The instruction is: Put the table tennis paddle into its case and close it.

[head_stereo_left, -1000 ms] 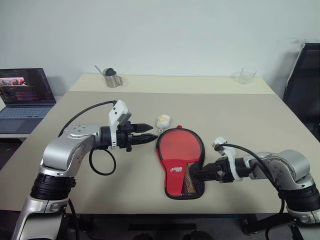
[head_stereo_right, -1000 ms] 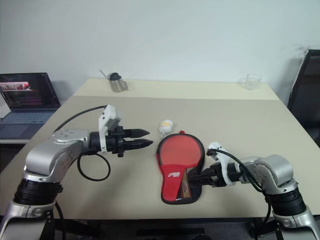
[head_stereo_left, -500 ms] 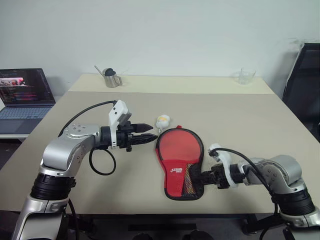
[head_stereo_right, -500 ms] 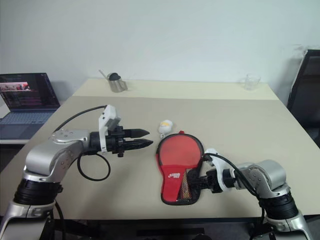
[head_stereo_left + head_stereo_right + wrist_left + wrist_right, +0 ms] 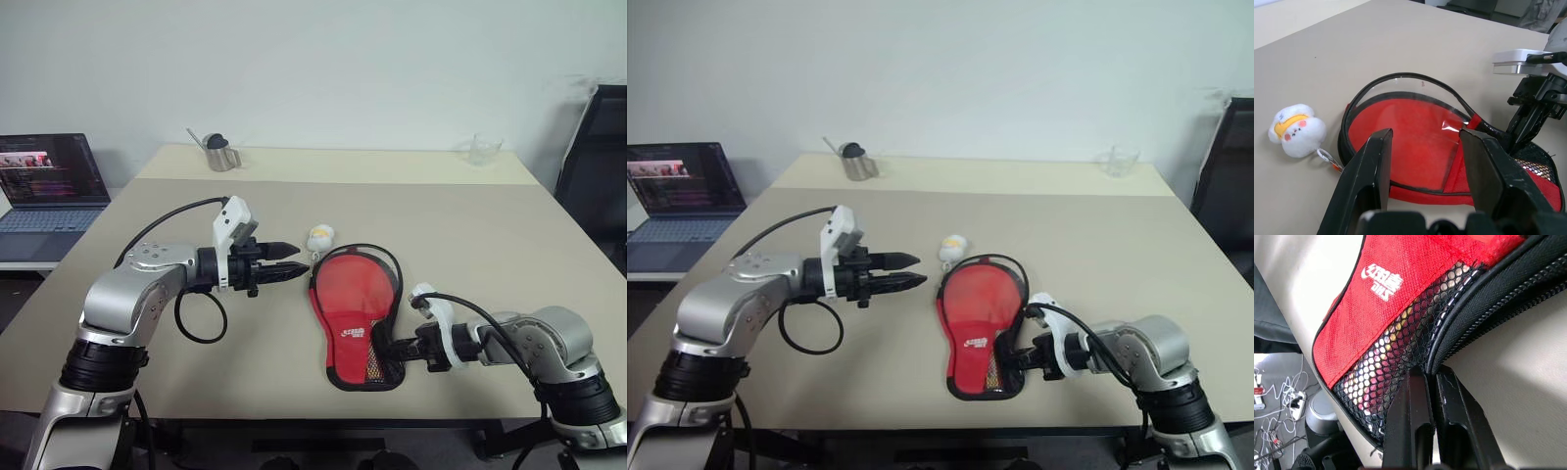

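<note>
Nearest the front edge of the beige table [image 5: 470, 235], the right gripper [image 5: 384, 348] is pinched tight on the black zip edging of the case [image 5: 358, 318], at the narrow handle end beside its mesh pocket. In the right wrist view its two black fingers [image 5: 1415, 416] are pressed together with the edging caught between them. The case lies flat on the table, red face up with a white logo, its round end pointing away from the robot. Around that round end the black edging stands up in an open loop, lifted off the red surface inside, so the case is not zipped shut. Whether the red seen inside that loop is the paddle or the case lining cannot be told.

To the left of the case, the left gripper [image 5: 289, 271] hovers above the table with its fingers [image 5: 1371, 166] partly apart and nothing between them, pointing toward the case's round end.

Just beyond the case lies a small white plush charm [image 5: 319, 236]. Farther back stand a metal cup [image 5: 220, 154] and a clear glass [image 5: 483, 149]. An open laptop [image 5: 47, 186] sits off to the far left.
</note>
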### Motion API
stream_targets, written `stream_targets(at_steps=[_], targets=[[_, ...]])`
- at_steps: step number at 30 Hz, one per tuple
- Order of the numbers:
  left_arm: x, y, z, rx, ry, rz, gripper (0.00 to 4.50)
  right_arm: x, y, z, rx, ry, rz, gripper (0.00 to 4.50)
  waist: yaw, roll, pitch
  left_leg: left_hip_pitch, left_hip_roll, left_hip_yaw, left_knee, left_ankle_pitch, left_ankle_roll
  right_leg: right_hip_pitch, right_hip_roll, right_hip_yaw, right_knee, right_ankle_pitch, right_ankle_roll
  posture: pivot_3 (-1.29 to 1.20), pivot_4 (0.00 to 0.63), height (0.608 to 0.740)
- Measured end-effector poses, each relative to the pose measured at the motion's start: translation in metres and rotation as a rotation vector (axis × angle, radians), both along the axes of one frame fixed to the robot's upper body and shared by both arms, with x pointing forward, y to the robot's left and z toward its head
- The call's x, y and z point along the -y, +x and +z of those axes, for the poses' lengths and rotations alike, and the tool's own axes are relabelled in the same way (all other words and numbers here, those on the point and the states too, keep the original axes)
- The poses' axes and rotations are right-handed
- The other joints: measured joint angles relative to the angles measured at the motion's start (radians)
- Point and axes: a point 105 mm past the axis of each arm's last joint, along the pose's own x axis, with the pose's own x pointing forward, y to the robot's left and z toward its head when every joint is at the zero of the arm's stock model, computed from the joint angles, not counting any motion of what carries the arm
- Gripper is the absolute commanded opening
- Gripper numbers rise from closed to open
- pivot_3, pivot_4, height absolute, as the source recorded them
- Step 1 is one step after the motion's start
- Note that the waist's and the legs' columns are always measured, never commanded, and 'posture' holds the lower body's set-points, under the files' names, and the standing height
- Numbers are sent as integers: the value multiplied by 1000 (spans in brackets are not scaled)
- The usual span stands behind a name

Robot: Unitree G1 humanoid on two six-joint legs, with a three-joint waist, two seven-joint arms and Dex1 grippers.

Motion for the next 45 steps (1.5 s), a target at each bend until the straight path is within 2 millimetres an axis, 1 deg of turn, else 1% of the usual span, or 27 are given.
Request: stream_targets(at_steps=[8, 16, 19, 20, 27, 28, 30, 31, 34, 36, 38, 40, 41, 42, 43, 45], targets=[[3, -1, -3, -12, 9, -12, 2356, 0, -18, -2, -33, 0, 46, 25, 0, 0, 0, 0, 0, 0, 0, 0, 0, 0, 0, 0, 0, 0, 0, 0, 150, 740], [4, 0, -4, -13, 16, -18, 2356, -4, -22, -3, -47, 7, 46, 25, 0, 0, 0, 0, 0, 0, 0, 0, 0, 0, 0, 0, 0, 0, 0, 0, 150, 740], [5, 4, -3, 3, 21, -6, 2356, -4, -21, -3, -45, 11, 41, 713, 0, 0, 0, 0, 0, 0, 0, 0, 0, 0, 0, 0, 1, 0, 0, 0, 150, 740], [4, 5, -4, 3, 19, 0, 2356, -4, -21, -3, -47, 11, 42, 1003, 0, 0, 0, 0, 0, 0, 0, 0, 0, 0, 0, 0, 1, 0, 0, 0, 150, 740], [4, 7, -6, 4, 21, 6, 2356, -6, -26, 1, -64, 43, 81, 3330, 0, 0, 0, 0, 0, 0, 1, 0, 0, 0, 1, 0, 1, 0, 0, 0, 150, 740], [4, 8, -6, 9, 20, 4, 2356, -4, -28, 3, -64, 43, 91, 3670, 0, 0, 0, 0, 0, -1, 1, 0, 0, 0, 1, 0, 1, 0, 0, 0, 150, 740], [4, 9, -4, 14, 19, 6, 2356, 7, -31, 7, -48, 3, 116, 4359, 1, 0, 0, 0, 0, -1, 1, 0, 0, 1, 1, 0, 1, 0, 0, 0, 150, 740], [3, 10, -4, 14, 18, 12, 2356, 16, -33, 10, -36, -29, 126, 4473, 3, 0, 0, 0, 0, 0, 1, 0, 0, 1, 0, 0, 0, 0, 0, 0, 150, 740], [0, 13, -4, 20, 20, 25, 2356, 37, -38, 16, -6, -93, 152, 4473, 6, 0, 0, 0, -1, -1, 1, 0, 0, 3, 0, -1, -2, 0, 1, 0, 150, 740], [-3, 17, -4, 28, 23, 42, 2356, 51, -38, 19, 21, -134, 161, 4473, 6, 0, 0, 0, -1, -1, 1, 0, 0, 3, 0, -1, -2, 0, 1, 0, 150, 740], [-7, 24, -3, 43, 31, 76, 2356, 61, -30, 23, 75, -164, 151, 4473, 5, 0, 0, 0, -1, -1, 1, 0, 0, 3, 0, -1, -2, 0, 1, 0, 150, 740], [-11, 34, 2, 70, 33, 120, 2356, 75, -13, 27, 144, -198, 98, 4473, 3, -1, 0, 1, -1, -1, 2, 0, 0, 3, 0, -1, -1, 0, 1, 0, 150, 740], [-14, 40, 5, 85, 31, 146, 2356, 80, 0, 33, 196, -205, 61, 4473, 1, -1, 0, 1, -1, -1, 2, 0, 0, 3, 0, 0, -1, 0, 1, 0, 150, 740], [-16, 44, 8, 97, 28, 169, 2356, 81, 13, 43, 265, -192, 25, 4473, -2, -1, 0, 2, -1, -1, 2, 0, 0, 3, 0, 0, 0, 0, 1, 0, 150, 740], [-15, 49, 11, 112, 22, 191, 2356, 78, 29, 59, 362, -164, -14, 4473, -4, -1, 1, 3, -1, -1, 2, 0, 0, 3, 0, 1, 1, 0, 1, 0, 150, 740], [-17, 58, 13, 127, 15, 233, 2356, 68, 51, 88, 524, -102, -62, 4473, -5, -1, 1, 3, 0, -1, 1, 0, 0, 3, 1, 1, 1, 0, 1, 0, 150, 740]])
